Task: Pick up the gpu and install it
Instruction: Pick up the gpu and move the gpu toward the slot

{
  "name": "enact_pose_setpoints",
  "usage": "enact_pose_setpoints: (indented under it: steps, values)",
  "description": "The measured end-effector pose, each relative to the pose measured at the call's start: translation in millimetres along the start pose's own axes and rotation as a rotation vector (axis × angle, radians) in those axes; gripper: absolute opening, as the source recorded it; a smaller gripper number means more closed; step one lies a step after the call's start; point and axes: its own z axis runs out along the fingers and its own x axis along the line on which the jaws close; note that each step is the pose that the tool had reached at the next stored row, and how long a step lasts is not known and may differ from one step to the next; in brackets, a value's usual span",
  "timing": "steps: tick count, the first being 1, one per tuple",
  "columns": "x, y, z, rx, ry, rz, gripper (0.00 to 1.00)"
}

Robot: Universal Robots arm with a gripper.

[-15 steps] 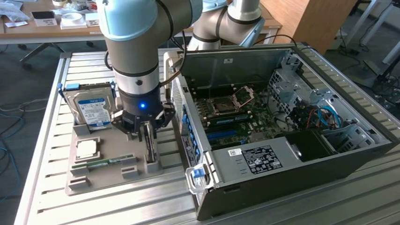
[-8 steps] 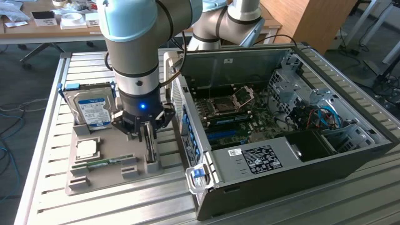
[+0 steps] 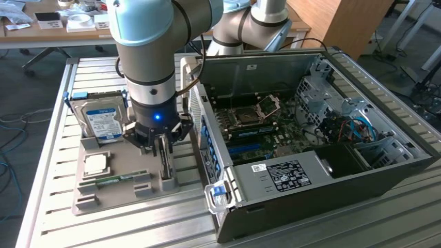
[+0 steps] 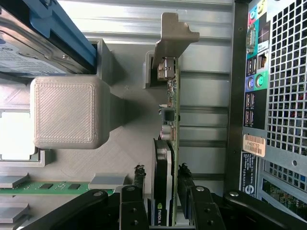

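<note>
The gpu (image 4: 162,158) stands on edge in a slot of the grey printed holder tray (image 3: 117,199), green board with a dark face and its pale metal bracket (image 4: 173,36) at the far end. In the exterior view the gpu (image 3: 165,168) sits just beside the open computer case (image 3: 310,150). My gripper (image 3: 159,146) is lowered over it, pointing straight down. In the wrist view my gripper (image 4: 162,179) is open and straddles the card, one fingertip (image 4: 139,176) on each side with small gaps, touching nothing.
On the same tray sit a silver hard drive (image 3: 102,121) with a blue-white label, a square processor (image 3: 96,164) and a green memory stick (image 3: 113,181). The case's rear panel with ports (image 4: 254,76) is close beside the card. A ribbed metal table (image 3: 55,155) carries everything.
</note>
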Motion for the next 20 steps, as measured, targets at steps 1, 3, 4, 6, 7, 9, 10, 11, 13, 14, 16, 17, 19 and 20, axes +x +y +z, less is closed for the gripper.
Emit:
enact_pose_setpoints:
  steps: [1, 3, 4, 6, 7, 9, 10, 11, 13, 14, 16, 17, 19, 20]
  values:
    - [0.0, 0.0, 0.0, 0.0001, 0.0001, 0.000, 0.41]
    - [0.0, 0.0, 0.0, 0.0000, 0.0000, 0.000, 0.41]
    - [0.0, 0.0, 0.0, 0.0001, 0.0000, 0.000, 0.41]
    - [0.0, 0.0, 0.0, 0.0001, 0.0000, 0.000, 0.41]
    - [0.0, 0.0, 0.0, 0.0001, 0.0000, 0.000, 0.40]
    - [0.0, 0.0, 0.0, 0.0001, 0.0000, 0.000, 0.27]
    - [0.0, 0.0, 0.0, 0.0001, 0.0000, 0.000, 0.27]
    - [0.0, 0.0, 0.0, 0.0001, 0.0000, 0.000, 0.27]
    - [0.0, 0.0, 0.0, 0.0000, 0.0000, 0.000, 0.27]
    - [0.0, 0.0, 0.0, 0.0001, 0.0000, 0.000, 0.27]
    - [0.0, 0.0, 0.0, 0.0001, 0.0000, 0.000, 0.27]
    - [0.0, 0.0, 0.0, 0.0001, 0.0000, 0.000, 0.27]
    - [0.0, 0.0, 0.0, 0.0001, 0.0000, 0.000, 0.27]
    - [0.0, 0.0, 0.0, 0.0001, 0.0000, 0.000, 0.27]
